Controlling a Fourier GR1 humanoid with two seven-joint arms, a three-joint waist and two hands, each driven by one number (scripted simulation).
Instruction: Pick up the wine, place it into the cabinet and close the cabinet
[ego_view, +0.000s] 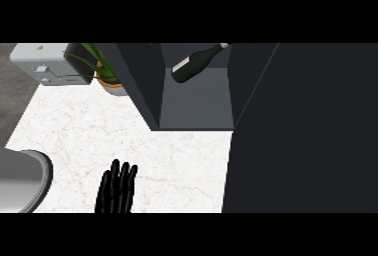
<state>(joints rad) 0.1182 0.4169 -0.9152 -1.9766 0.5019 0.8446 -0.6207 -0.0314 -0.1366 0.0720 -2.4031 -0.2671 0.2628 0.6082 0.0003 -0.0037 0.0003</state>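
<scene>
A: Cabinet (196, 102), far centre. Contents?

B: You've got 1 item in there: the wine bottle (193, 65). Dark glass, pale label, tilted, neck pointing far-right.

A: Anything in your way?

B: The dark door (303, 130) stands open and fills your right side. Toaster (40, 65) and potted plant (103, 72) far left, grey round object (22, 180) near left. Left hand (117, 192) at the near edge, fingers straight, pressed together, holding nothing.

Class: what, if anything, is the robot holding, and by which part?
Nothing visible: the left hand is open and empty, the wine bottle lies untouched in the cabinet. The right hand is out of view.
</scene>
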